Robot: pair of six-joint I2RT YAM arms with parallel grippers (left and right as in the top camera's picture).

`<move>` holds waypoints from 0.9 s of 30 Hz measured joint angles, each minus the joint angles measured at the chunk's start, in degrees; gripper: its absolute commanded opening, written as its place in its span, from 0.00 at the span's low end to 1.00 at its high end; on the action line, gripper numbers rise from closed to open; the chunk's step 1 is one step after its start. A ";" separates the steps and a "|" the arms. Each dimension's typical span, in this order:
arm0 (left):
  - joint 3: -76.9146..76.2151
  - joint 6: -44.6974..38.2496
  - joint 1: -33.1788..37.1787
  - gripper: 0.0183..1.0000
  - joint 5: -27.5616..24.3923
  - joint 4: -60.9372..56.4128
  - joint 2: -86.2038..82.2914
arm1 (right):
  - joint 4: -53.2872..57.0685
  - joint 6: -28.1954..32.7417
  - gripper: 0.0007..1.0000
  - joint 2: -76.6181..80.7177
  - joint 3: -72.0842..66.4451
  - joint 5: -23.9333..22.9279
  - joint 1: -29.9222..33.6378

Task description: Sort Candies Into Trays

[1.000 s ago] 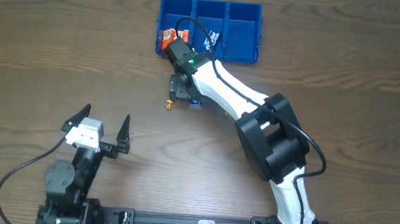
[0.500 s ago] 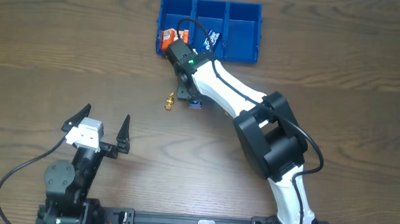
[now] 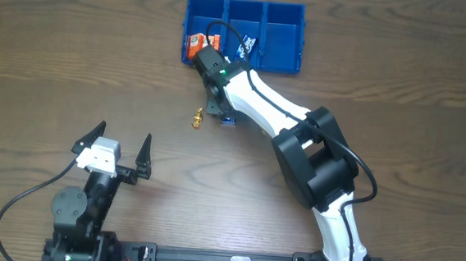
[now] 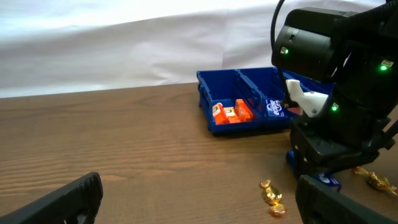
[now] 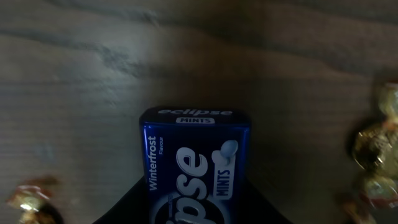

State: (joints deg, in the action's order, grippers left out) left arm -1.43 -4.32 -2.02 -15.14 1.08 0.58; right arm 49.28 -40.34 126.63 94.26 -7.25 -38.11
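Note:
A blue mint tin (image 5: 196,163) lies flat on the wooden table, and my right gripper (image 5: 196,202) is shut on it, its dark fingers hugging both long sides. From above, the right gripper (image 3: 220,111) sits low over the tin (image 3: 228,120), just in front of the blue three-compartment tray (image 3: 280,61). Orange candies (image 3: 200,40) fill the tray's left compartment and a blue pack (image 3: 248,43) lies in the middle one. A gold-wrapped candy (image 3: 198,118) rests left of the tin. My left gripper (image 3: 123,142) stands open near its base, holding nothing.
Loose gold candies lie on both sides of the tin. The left wrist view shows a gold candy (image 4: 272,195) and a second gold candy (image 4: 375,180) near the right arm (image 4: 336,74).
A second ago the right gripper's fingers were spread wider and covered part of the gold candy's spot. They have since drawn in around the tin. The left arm has not moved.

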 measured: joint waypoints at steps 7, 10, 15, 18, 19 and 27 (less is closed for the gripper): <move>0.00 0.00 0.00 1.00 -0.02 0.02 0.00 | 8.85 0.98 0.30 -2.29 5.64 -3.37 -0.24; 0.00 0.00 0.00 1.00 -0.02 0.00 0.00 | 11.61 3.15 0.30 -5.11 14.60 -7.58 -0.28; 0.00 0.00 0.00 1.00 0.00 0.00 0.00 | 7.96 7.69 0.30 -9.46 26.82 -14.80 0.13; 0.00 0.02 0.00 1.00 0.00 0.00 0.00 | 2.62 10.27 0.31 -11.13 28.65 -17.29 1.68; 0.00 0.00 0.00 1.00 0.00 0.00 0.00 | 1.09 10.88 0.31 -11.13 28.68 -17.73 2.54; 0.00 0.00 0.00 1.00 0.00 0.00 0.00 | -3.74 12.72 0.31 -2.91 28.65 -16.79 8.13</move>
State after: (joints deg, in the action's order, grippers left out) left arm -1.43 -4.32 -2.02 -15.14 1.08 0.58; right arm 45.54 -27.62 123.72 122.91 -24.03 -29.98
